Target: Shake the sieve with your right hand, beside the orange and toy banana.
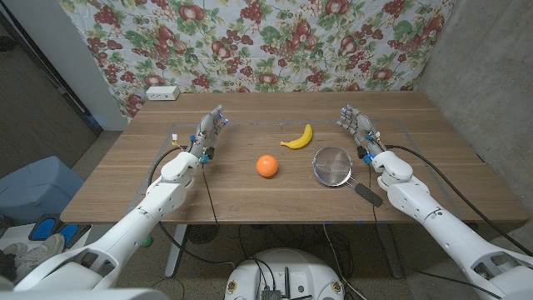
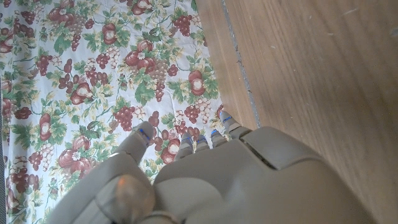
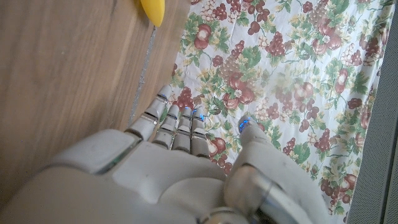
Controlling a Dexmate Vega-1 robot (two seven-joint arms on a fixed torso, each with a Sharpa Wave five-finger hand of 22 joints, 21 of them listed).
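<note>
- Fruit-patterned cloth (image 1: 275,42) hangs behind the wooden table (image 1: 250,196), and a small white box (image 1: 161,93) sits at the table's far left corner.
- Near the right side lies the sieve (image 1: 332,166), its round mesh bowl flat on the wood and its dark handle (image 1: 365,192) pointing toward the robot.
- It looks light and stiff; the wire mesh could dent, so I'd take it by the handle.
- Just left of the sieve lies the orange (image 1: 267,166), with the toy banana (image 1: 297,138) a little farther back; both are near enough to get knocked in a shake.
- The right hand (image 1: 359,127) stands beyond the sieve, fingers apart, holding nothing; its forearm passes just beside the handle.
- The left hand (image 1: 208,133) is likewise spread and holding nothing, well apart from the fruit.
</note>
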